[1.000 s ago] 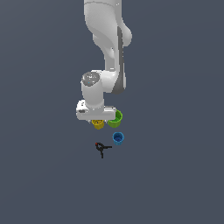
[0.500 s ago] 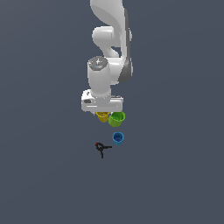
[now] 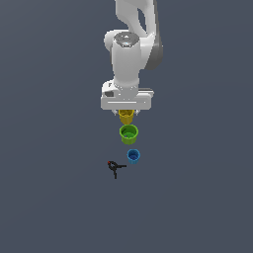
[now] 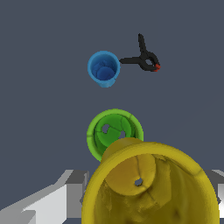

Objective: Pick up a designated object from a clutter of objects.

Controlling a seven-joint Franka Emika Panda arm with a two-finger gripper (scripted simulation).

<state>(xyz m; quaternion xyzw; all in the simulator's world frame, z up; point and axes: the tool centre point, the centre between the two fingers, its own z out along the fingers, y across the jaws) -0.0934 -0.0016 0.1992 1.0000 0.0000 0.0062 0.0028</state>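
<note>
In the centre of the exterior view, slightly above the middle of the frame, the yellow cup hangs directly beneath the gripper, its rim tucked up against the underside of the white hand and its tapered body projecting below. The cup is clear of the other items and appears lifted off the grey surface. The fingers themselves are mostly hidden by the hand body and the cup; the jaws are closed on the cup, one on either side of its rim.

In the wrist view the yellow cup fills the lower part of the picture, mouth toward the camera, with its base and a small central hole visible inside. Pale grey parts of the hand show at either lower corner beside it.

Below the held cup in the exterior view stands the green cup, upright and separate from it. Lower again, near the frame's centre, is the blue cup, also upright. Just to the exterior view's left of the blue cup lies the black clamp, red tip at its upper left, near but not touching the blue cup. The wrist view confirms these three items apart from one another: green cup, blue cup, black clamp.
</note>
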